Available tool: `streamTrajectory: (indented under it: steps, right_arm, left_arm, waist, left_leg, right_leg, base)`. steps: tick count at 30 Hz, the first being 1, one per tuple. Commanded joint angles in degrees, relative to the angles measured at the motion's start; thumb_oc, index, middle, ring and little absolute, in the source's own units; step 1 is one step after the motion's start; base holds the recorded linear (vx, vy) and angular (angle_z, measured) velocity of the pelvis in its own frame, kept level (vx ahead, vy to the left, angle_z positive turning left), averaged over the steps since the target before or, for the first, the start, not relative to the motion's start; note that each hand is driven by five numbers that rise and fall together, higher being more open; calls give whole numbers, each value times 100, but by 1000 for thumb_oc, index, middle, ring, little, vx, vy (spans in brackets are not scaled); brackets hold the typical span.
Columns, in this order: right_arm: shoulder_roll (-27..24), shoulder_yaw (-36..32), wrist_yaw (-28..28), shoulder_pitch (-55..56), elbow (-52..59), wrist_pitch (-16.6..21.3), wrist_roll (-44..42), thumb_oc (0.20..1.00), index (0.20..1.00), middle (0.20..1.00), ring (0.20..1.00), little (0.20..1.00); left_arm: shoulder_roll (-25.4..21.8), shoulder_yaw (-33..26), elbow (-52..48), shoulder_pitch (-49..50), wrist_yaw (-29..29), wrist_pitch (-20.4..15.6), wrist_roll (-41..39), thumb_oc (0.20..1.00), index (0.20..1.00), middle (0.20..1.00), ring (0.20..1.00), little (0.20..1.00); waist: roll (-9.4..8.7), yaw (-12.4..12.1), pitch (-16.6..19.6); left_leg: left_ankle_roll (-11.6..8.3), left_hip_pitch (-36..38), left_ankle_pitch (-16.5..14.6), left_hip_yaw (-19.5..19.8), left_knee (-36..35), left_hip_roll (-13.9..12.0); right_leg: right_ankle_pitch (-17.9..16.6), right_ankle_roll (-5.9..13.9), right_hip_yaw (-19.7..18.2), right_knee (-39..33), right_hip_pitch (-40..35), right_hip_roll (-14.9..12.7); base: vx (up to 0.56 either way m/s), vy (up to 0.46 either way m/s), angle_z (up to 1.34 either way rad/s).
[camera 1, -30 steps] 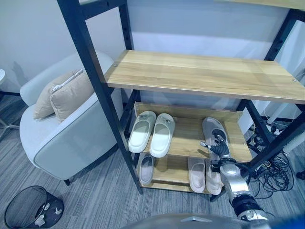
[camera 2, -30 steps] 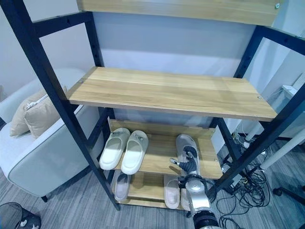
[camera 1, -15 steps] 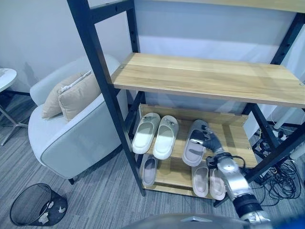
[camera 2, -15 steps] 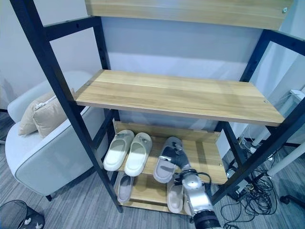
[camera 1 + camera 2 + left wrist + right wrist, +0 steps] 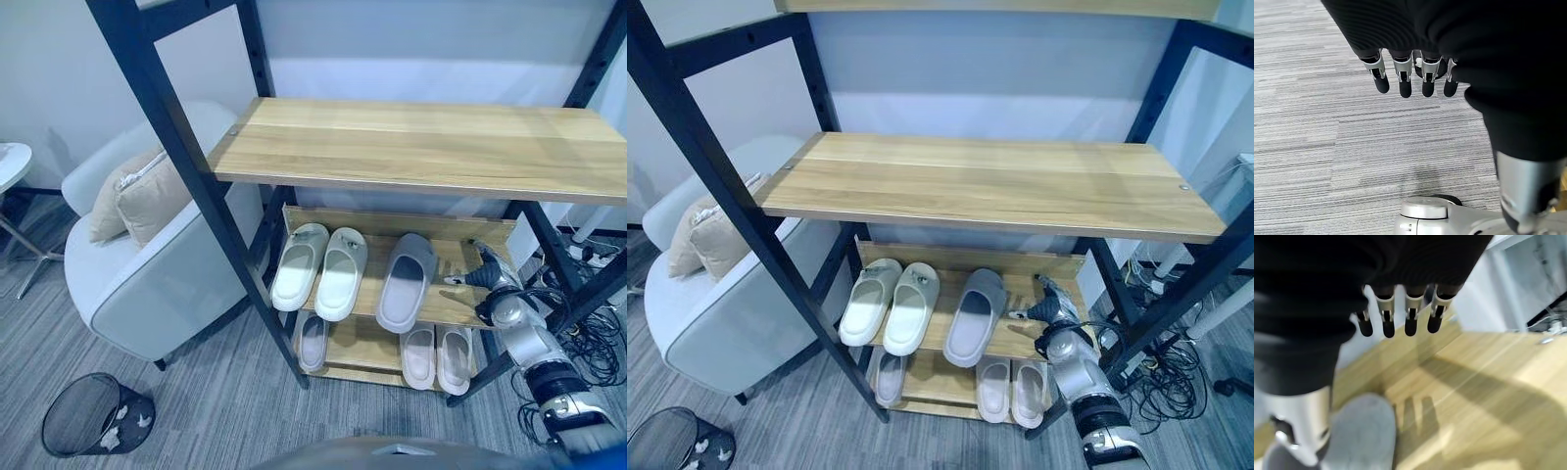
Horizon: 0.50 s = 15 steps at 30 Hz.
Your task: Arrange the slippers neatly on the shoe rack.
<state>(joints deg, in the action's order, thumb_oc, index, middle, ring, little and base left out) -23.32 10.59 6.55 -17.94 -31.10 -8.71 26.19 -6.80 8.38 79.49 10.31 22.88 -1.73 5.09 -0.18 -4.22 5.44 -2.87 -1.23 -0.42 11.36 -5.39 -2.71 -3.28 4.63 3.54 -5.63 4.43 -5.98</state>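
The soft grey slipper (image 5: 406, 282), a second ago at the right end under the right hand (image 5: 487, 277), now lies beside the white rubber pair (image 5: 319, 271) on the black-framed wooden rack's (image 5: 392, 157) middle shelf; both hands, left hand (image 5: 1405, 73) included, hang with relaxed fingers, empty.

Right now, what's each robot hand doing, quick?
Left robot hand: open, holding nothing, above the floor.
Right robot hand: open, holding nothing, beside the grey slipper.

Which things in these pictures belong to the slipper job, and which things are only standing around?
Part of the job:
grey slipper
white slippers
lower-shelf slippers
shoe rack
right hand, open beside the grey slipper

Just standing around:
armchair
cushions
wastebasket
left hand, idle over the floor
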Motion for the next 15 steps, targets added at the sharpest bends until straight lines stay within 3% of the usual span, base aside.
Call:
streamTrajectory:
  steps: [1, 15]
  right_arm:
    - [-94, -247, 99, -432, 105, 349, -87, 1000, 1000, 1000, 1000, 1000]
    - [94, -94, -610, -705, -148, 363, -430, 1000, 1000, 1000, 1000, 1000]
  left_arm:
    - [670, 127, 565, -168, -94, -73, -7, 1000, 1000, 1000, 1000, 1000]
    - [706, 103, 530, -204, -146, -160, -102, 1000, 1000, 1000, 1000, 1000]
  waist:
    - [-224, -115, -79]
    - [-231, -142, -183]
  left_leg:
    - [220, -89, 101, 119, 39, -78]
    - [237, -161, 137, 140, 39, -47]
  right_leg:
    - [150, 258, 207, 62, -284, -485]
    - [136, 280, 255, 62, -265, -525]
  base:
    - [0, 0, 0]
    - [1, 3, 0]
